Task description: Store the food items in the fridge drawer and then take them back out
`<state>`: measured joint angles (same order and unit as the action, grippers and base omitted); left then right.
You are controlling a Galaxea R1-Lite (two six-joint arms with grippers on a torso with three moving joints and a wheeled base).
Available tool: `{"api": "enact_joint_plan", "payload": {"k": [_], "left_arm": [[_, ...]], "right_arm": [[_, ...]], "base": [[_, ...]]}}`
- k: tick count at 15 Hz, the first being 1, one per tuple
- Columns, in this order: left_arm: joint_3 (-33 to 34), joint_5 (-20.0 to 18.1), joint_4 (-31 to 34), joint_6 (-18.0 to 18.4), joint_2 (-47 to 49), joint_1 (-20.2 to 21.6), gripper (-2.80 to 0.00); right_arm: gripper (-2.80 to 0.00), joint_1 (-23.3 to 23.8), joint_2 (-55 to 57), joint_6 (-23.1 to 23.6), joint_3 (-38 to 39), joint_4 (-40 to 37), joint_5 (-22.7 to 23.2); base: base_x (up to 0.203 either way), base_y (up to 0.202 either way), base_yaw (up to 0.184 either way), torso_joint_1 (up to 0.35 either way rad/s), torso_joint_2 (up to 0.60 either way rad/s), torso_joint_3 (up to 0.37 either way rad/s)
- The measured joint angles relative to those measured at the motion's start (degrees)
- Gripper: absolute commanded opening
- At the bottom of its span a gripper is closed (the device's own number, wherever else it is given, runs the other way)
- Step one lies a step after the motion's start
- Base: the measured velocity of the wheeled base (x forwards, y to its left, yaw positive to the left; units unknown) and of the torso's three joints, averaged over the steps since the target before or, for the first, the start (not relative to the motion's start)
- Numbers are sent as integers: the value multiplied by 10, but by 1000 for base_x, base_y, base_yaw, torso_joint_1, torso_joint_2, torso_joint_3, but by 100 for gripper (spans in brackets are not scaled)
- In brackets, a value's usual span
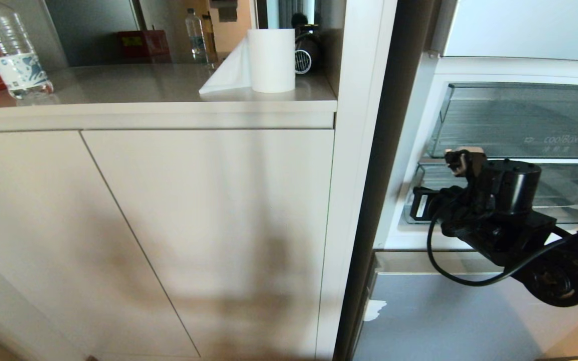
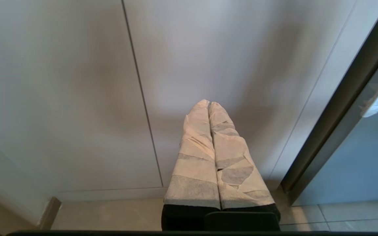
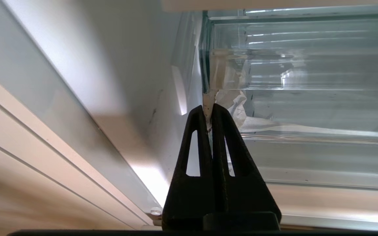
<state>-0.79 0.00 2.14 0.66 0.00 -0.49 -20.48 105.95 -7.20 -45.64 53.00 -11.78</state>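
My right gripper [image 3: 208,109] is black; the tape [image 3: 228,98] at its tips whitish, on the clear fridge drawer [image 3: 307,108]. My left gripper [image 2: 208,105] fingers: beige wrap, grey patches.

Two clear bins [image 1: 520,120]; two water bottles [image 1: 10,50]; one paper roll [image 1: 271,60]; two cabinet doors [image 1: 208,225]

The right arm [image 1: 515,220] is black, with a cylindrical motor housing and a looping black cable. The left gripper [image 2: 209,105] has fingers wrapped in whitish tape.
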Motion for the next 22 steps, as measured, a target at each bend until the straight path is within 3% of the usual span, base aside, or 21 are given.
{"api": "enact_joint_plan", "payload": {"k": [8,18,19,22], "left_arm": [[0,0,0,0,0,0,-280],[0,0,0,0,0,0,-280],[0,0,0,0,0,0,-280],[0,0,0,0,0,1,-280]], "right_arm": [[-280,-22,-10,1,16,2,-6],[-280,-47,-156,0,182,-6,-27],[0,-50,-167,0,195,-4,-32],[0,-67,-191,-2,215,-5,-37]], "base": [[0,0,0,0,0,0],[0,0,0,0,0,0],[0,0,0,0,0,0],[0,0,0,0,0,0]]}}
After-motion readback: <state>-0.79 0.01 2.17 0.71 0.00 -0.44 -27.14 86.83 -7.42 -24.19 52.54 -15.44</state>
